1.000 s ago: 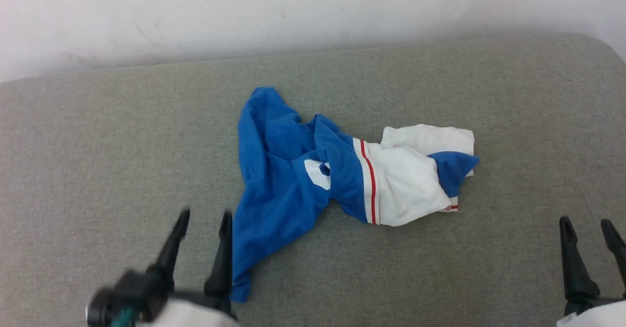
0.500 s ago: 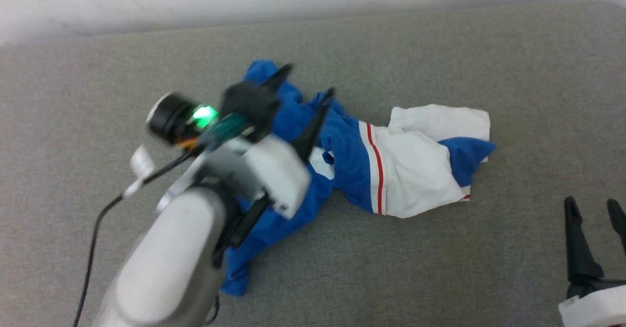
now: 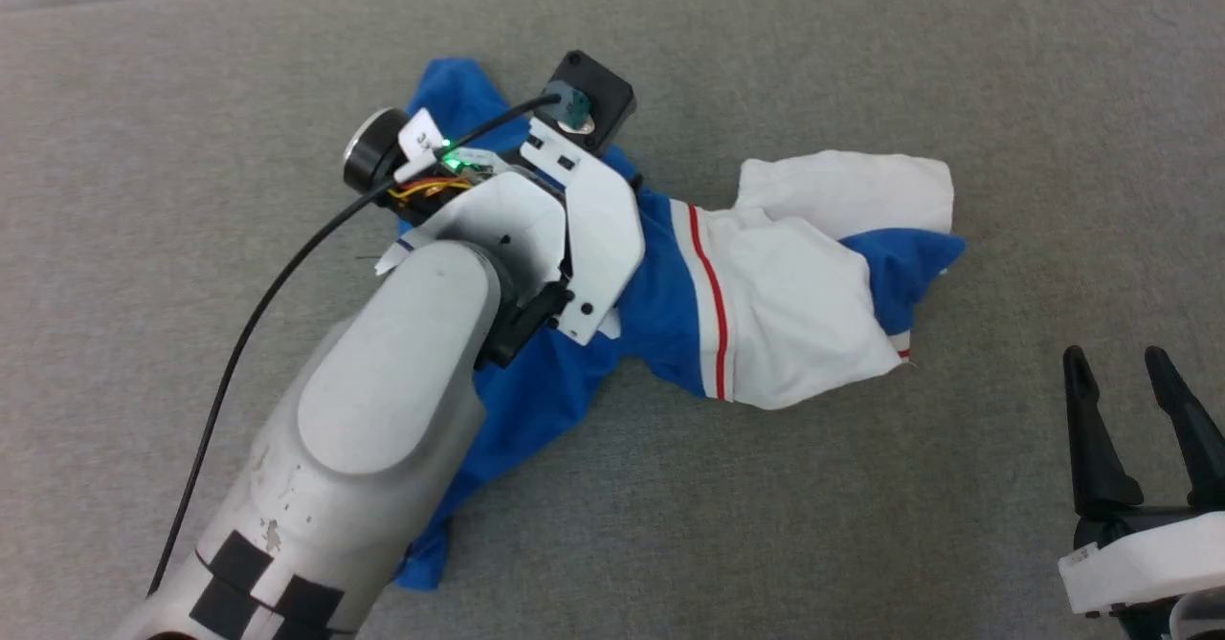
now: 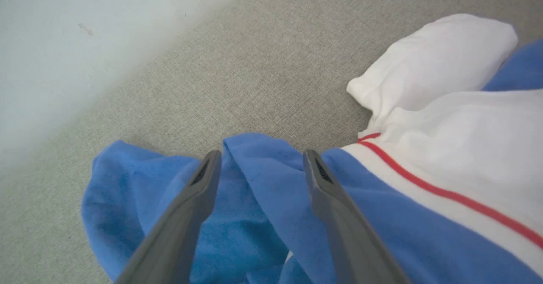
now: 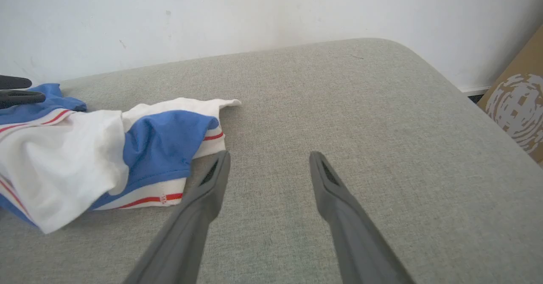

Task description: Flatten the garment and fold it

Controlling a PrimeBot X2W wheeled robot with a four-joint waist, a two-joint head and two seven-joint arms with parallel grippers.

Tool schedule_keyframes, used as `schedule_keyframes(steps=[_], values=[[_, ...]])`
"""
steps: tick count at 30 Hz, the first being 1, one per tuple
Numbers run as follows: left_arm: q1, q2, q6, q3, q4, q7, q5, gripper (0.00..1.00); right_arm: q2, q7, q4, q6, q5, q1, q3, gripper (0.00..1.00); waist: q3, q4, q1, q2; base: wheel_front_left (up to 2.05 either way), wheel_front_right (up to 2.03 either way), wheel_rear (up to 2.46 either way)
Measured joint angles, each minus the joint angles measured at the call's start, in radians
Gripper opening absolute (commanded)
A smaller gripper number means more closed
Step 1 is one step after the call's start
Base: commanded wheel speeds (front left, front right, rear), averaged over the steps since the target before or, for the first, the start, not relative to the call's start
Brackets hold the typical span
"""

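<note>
The garment (image 3: 766,315) lies crumpled in the middle of the grey padded surface (image 3: 861,66), its blue body to the left and its white, red-striped sleeves bunched to the right. My left arm's wrist (image 3: 536,229) reaches over the blue part and covers its own fingers. In the left wrist view my left gripper (image 4: 261,152) is open, low over the garment (image 4: 254,199), with a raised blue fold between its fingers. My right gripper (image 3: 1117,355) stands open at the lower right, apart from the cloth. From the right wrist, the right gripper (image 5: 270,153) sits just right of a sleeve of the garment (image 5: 161,148).
A white wall (image 5: 254,12) runs along the far edge of the surface. The surface's far right corner is rounded, and a cardboard box (image 5: 517,105) stands beyond it. A black cable (image 3: 258,305) trails along my left arm. Bare grey surface lies all around the garment.
My left arm has swung from the lower left forward over the blue part of the garment. The head camera has tilted down. The right gripper has moved a little and come lower, still open.
</note>
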Motion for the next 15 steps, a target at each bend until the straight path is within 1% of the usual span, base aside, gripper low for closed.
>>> schedule_keyframes(steps=[4, 7, 8, 9, 10, 13, 15], values=[[-0.017, 0.008, 0.021, 0.002, 0.051, 0.052, 0.006, 1.00, 0.000, 0.000, 0.006, 0.000, 0.000, -0.002, 0.009, 1.00, 0.029, -0.022, 0.0000, 0.0000, 0.00, 0.00, 0.00], [-0.018, 0.028, 0.044, 0.001, 0.087, 0.126, 0.013, 1.00, 0.000, -0.001, 0.007, 0.000, 0.000, -0.005, 0.016, 1.00, 0.046, -0.039, -0.0001, -0.0001, 0.00, 0.00, 0.00], [-0.020, 0.030, 0.044, 0.002, 0.087, 0.142, 0.013, 1.00, 0.000, -0.001, 0.008, 0.000, 0.000, -0.006, 0.016, 1.00, 0.050, -0.044, -0.0001, 0.0000, 0.00, 0.00, 0.00], [-0.025, 0.030, 0.045, 0.002, 0.085, 0.156, 0.013, 0.43, 0.000, -0.001, 0.008, 0.000, 0.000, -0.008, 0.015, 1.00, 0.055, -0.048, -0.0002, -0.0001, 0.00, 0.00, 0.00], [-0.030, 0.029, 0.045, 0.003, 0.081, 0.167, 0.010, 0.00, 0.000, -0.001, 0.008, 0.000, 0.000, -0.008, 0.014, 1.00, 0.059, -0.051, -0.0002, 0.0000, 0.00, 0.00, 0.00], [-0.032, 0.022, 0.040, 0.001, 0.065, 0.172, -0.012, 0.00, 0.000, -0.001, 0.013, 0.000, 0.000, -0.011, 0.008, 1.00, 0.066, -0.052, -0.0001, 0.0000, 0.00, 0.00, 0.00], [-0.029, 0.013, 0.042, 0.003, 0.056, 0.149, -0.021, 0.00, 0.000, -0.001, 0.016, 0.000, -0.005, -0.019, 0.004, 1.00, 0.065, -0.046, -0.0001, 0.0000, 0.00, 0.00, 0.00]])
